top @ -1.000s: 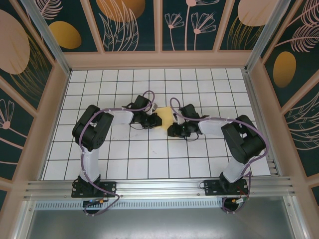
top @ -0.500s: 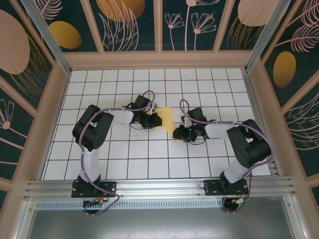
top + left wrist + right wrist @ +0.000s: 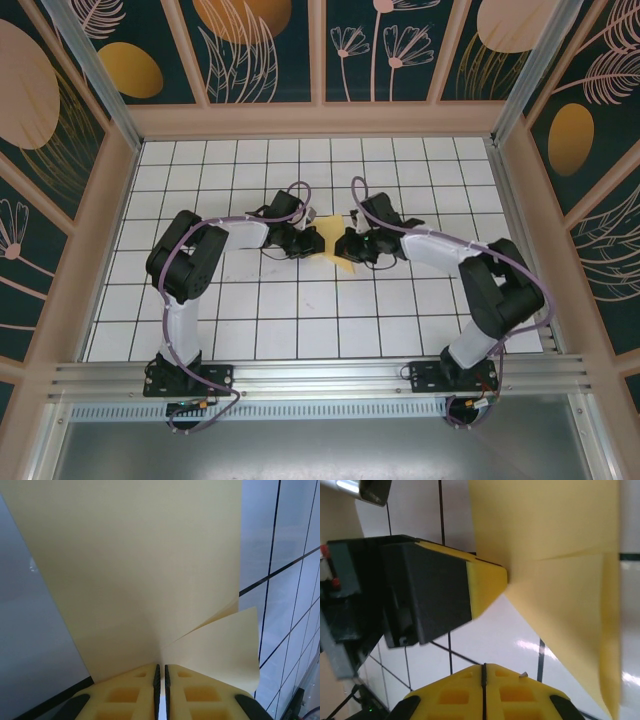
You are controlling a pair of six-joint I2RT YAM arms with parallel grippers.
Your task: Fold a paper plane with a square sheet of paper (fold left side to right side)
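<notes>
While pinching square sheet of paper (image 3: 140, 565) in left fingers (image 3: 125, 696), right fingers (image 3: 455, 696) pressed together: seemingly mid-fold; next, spread right, catch its free edge.

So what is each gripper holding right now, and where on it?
Left gripper pinches the square sheet of paper by its edge. Right gripper is shut beside the paper, holding nothing.

Lab test cell: gridded table (image 3: 250, 330), decorated walls (image 3: 265, 50), aluminium rail (image 3: 320, 375).
</notes>
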